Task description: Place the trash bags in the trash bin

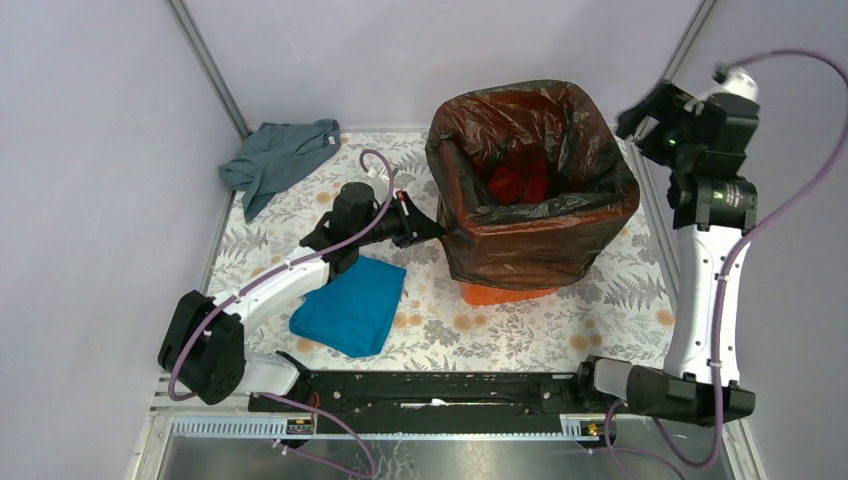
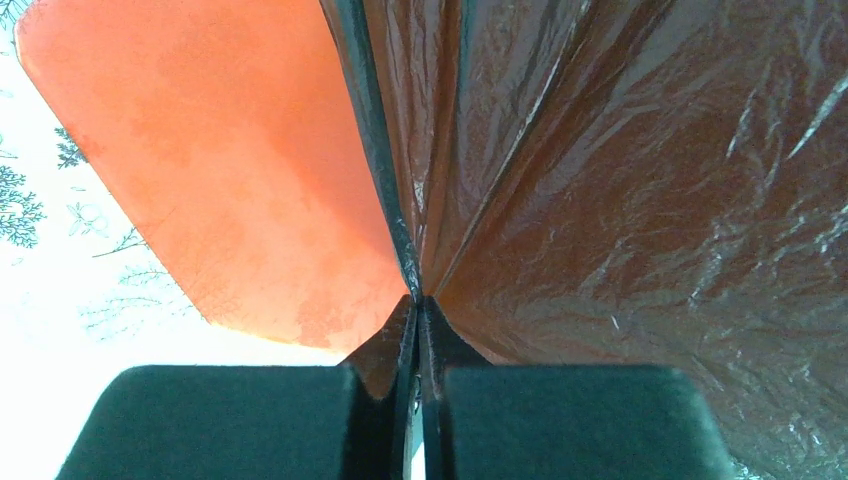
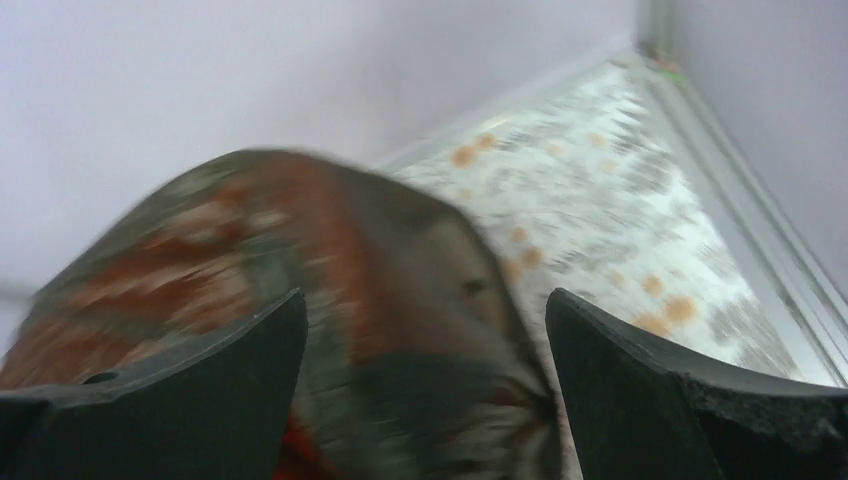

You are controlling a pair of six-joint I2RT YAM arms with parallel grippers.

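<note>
The orange trash bin [image 1: 505, 294] stands at the back middle of the table. A dark translucent trash bag [image 1: 530, 235] lines it and drapes over its rim and sides; only the bin's bottom edge shows. My left gripper [image 1: 440, 232] is shut on a fold of the bag at the bin's lower left side. In the left wrist view the gripper [image 2: 418, 340] pinches the bag [image 2: 640, 200] beside the bare orange bin wall [image 2: 230, 170]. My right gripper [image 1: 633, 121] is raised beside the bin's right rim, open and empty. Its view is blurred, with the gripper [image 3: 425, 340] above the bagged bin [image 3: 300, 260].
A grey-teal cloth [image 1: 280, 155] lies at the back left corner. A blue cloth [image 1: 352, 305] lies under my left arm, to the left of the bin. The floral table cover [image 1: 600, 310] is walled in at the back and both sides.
</note>
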